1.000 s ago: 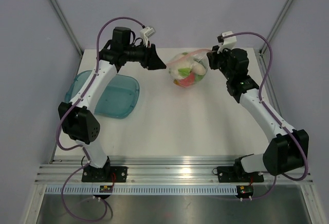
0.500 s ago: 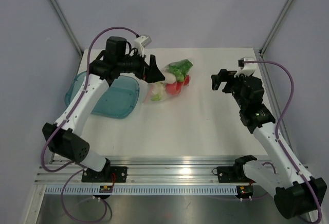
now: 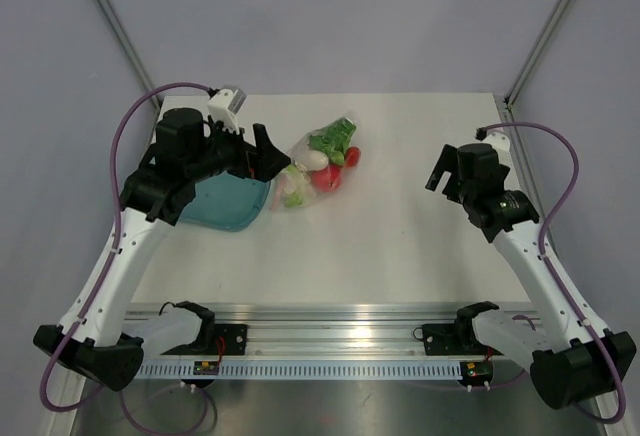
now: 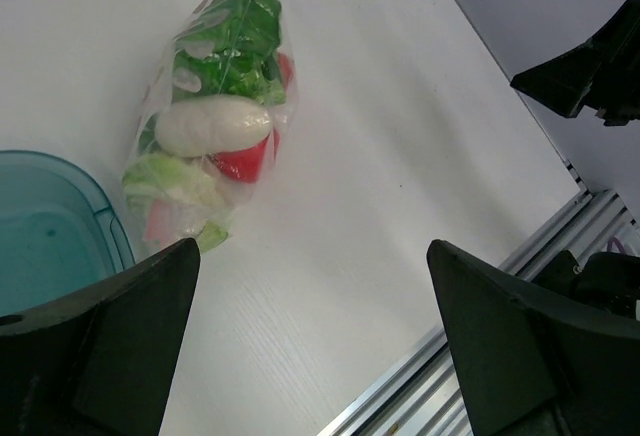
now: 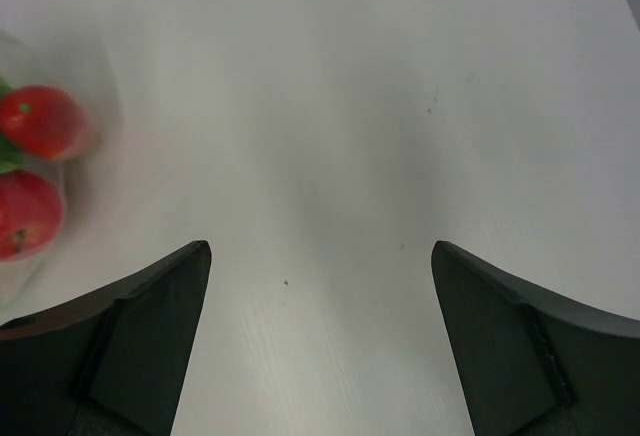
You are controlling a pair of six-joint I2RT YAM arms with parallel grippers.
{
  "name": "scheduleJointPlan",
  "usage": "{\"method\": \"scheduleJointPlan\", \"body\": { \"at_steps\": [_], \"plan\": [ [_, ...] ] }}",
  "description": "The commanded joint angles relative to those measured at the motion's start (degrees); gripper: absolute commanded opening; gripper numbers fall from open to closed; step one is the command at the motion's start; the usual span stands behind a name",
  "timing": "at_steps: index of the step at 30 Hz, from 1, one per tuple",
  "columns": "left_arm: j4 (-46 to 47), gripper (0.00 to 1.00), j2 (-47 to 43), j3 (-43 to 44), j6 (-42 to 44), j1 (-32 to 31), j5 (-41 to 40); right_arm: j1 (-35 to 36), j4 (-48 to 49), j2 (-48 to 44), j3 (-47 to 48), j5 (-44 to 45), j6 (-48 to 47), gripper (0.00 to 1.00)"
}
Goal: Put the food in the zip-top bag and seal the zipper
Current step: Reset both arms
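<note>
The zip-top bag (image 3: 320,161) lies on its side on the white table, left of the middle. The food shows through it: green leafy pieces (image 4: 235,41), a whitish piece (image 4: 212,124) and red ones (image 4: 245,161). Its zipper cannot be made out. My left gripper (image 3: 275,156) stands open just left of the bag, close to its lower end and apart from it, with nothing between the fingers (image 4: 312,251). My right gripper (image 3: 440,168) stands open well to the right over bare table (image 5: 320,246). Two red round foods (image 5: 40,121) show at the left edge of the right wrist view.
A teal translucent bowl (image 3: 225,201) lies at the table's left, partly under my left arm, its rim (image 4: 95,206) close to the bag's lower end. A metal rail (image 3: 330,311) runs along the near table edge. Grey walls close the back and sides.
Both grippers opened and let go of the bag, which dropped from between them onto the table, left of the middle. Both arms drew back toward their own sides.
</note>
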Motion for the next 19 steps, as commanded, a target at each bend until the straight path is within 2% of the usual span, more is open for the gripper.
{"method": "scheduleJointPlan", "body": {
  "at_steps": [1,7,16,19],
  "plan": [
    [1.38,0.99,-4.01,-2.86,-2.02,0.12,-5.12,-0.17,-10.36,1.72,2.91,6.71,5.89,1.00],
    [4.62,0.99,-7.71,-7.61,-3.78,0.03,-8.02,-0.17,-8.79,-0.73,0.37,5.92,6.51,1.00],
    [4.45,0.99,-6.92,-5.94,-4.57,0.12,-8.20,-0.17,-6.68,-4.69,-3.68,9.16,10.72,1.00],
    [4.63,0.99,-7.01,-5.33,-4.92,0.12,-7.85,-0.17,-6.85,-4.61,-2.29,10.57,11.78,1.00]
  ]
}}
